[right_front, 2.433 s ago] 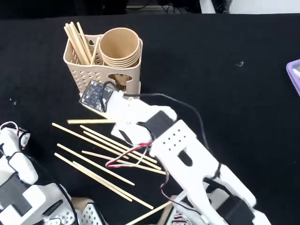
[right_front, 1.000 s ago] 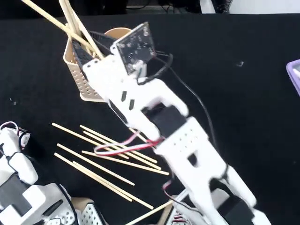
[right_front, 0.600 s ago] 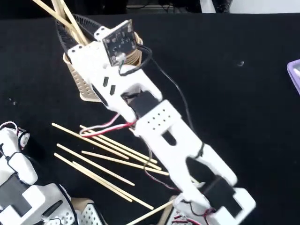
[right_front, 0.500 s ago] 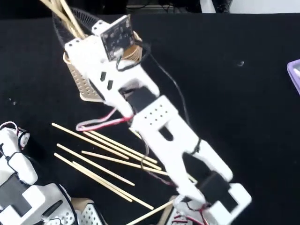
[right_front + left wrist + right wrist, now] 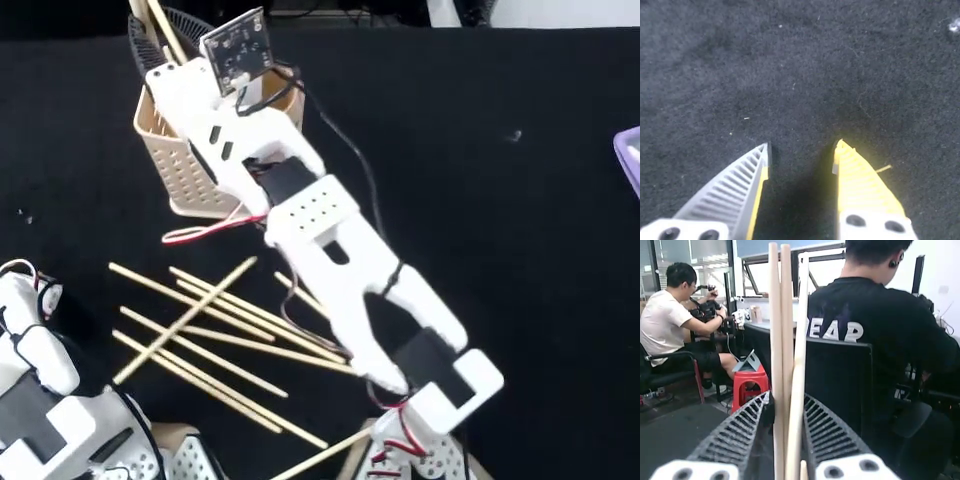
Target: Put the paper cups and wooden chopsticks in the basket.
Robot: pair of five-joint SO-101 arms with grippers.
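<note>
Here the right arm [image 5: 330,250] stretches from the near edge of the bench [image 5: 510,250] up to the basket [image 5: 180,172] at the far left, its wrist right above the basket's opening. The right jaws are clamped on a small bundle of wooden chopsticks [image 5: 786,340], which stand upright between the ribbed fingers [image 5: 735,437] in the right wrist view. From the high view, sticks [image 5: 165,32] rise past the basket's rim beside the jaws. Whether their lower ends sit inside the basket is hard to tell, as the arm covers that spot. A tan rim just right of the wrist appears to be the paper cups [image 5: 288,100] stacked in the basket, though most of the stack is hidden.

More loose chopsticks [image 5: 230,322] lie scattered on the black bench nearer the arms' bases, well apart from the basket. Most run roughly parallel, and one chopstick [image 5: 185,320] lies slantwise across them.

The left arm [image 5: 40,400] sits low at the near left corner. Its left jaws are parted, with nothing between the grey and yellow fingers [image 5: 857,180], and they point down at bare black cloth.
</note>
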